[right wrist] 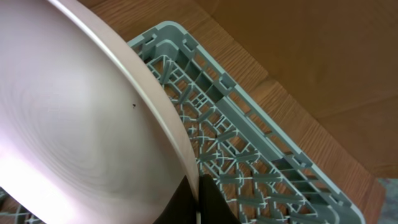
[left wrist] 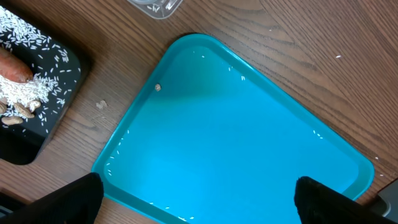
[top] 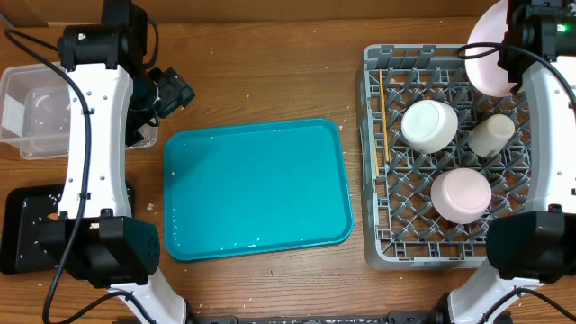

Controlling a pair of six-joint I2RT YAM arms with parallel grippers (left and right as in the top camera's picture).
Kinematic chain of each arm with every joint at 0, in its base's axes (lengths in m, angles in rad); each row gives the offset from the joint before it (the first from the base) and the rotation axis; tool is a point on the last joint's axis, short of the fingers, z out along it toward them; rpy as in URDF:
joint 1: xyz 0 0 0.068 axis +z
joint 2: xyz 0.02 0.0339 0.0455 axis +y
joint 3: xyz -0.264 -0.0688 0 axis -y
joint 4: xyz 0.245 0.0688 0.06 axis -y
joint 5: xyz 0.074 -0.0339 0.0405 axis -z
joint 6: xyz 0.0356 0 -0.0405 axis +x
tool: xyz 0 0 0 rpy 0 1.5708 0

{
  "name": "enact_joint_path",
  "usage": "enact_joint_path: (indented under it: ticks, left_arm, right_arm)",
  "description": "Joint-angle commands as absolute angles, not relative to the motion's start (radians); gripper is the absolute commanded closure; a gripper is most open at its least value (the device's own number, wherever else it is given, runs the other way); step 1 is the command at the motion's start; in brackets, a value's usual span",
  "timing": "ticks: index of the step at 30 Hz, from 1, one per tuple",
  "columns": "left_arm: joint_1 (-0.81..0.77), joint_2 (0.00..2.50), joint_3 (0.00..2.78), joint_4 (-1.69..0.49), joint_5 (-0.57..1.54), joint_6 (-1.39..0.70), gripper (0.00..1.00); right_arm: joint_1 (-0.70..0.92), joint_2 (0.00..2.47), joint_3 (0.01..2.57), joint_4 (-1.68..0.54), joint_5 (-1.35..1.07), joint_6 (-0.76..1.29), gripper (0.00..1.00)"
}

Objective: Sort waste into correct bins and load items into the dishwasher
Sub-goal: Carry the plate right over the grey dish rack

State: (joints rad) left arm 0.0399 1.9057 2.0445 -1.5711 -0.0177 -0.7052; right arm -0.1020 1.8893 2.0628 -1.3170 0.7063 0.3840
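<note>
The grey dish rack (top: 371, 216) sits at 3 o'clock of the teal tray (top: 256, 189). Over the rack's 1 o'clock corner the right gripper (right wrist: 198, 202) is clamped on the flat plate (top: 490, 54) at its rim, and the plate spreads toward the gripper's 10 o'clock. The left gripper (left wrist: 199, 205), fingers wide apart, hovers off the tray's 10 o'clock corner.

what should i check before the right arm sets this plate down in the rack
1. Grip: ok. The right gripper is shut on the edge of the flat plate.
2. Position: ok. The plate hangs over the far right corner of the dish rack.
3. Free slot below: cannot tell. The plate hides the pegs under it.
4. Neighbours: ok. The cup and the nearest bowl lie apart from the plate.
5. Other arm: ok. The left gripper is open over the teal tray, away from the rack.
</note>
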Motion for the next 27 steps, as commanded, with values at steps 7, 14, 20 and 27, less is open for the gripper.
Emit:
enact_joint_path:
  ticks: [7,14,20,27]
  left_arm:
    - [0.037,1.885,2.049,-1.569,-0.010,-0.710,0.00]
    - [0.037,1.885,2.049,-1.569,-0.010,-0.710,0.00]
    - [0.037,1.885,2.049,-1.569,-0.010,-0.710,0.00]
    - [0.037,1.885,2.049,-1.568,-0.010,-0.710,0.00]
  right_arm:
    - [-0.099,1.875,1.997,-1.217,0.799,0.306,0.96]
    - [-0.124,1.875,1.935,-1.011,0.945,0.141,0.96]
    - [-0.204,1.876,1.935,-0.937,0.925,0.099,0.96]
    - [-0.343,1.876,1.932,-0.947,0.698,0.050,0.96]
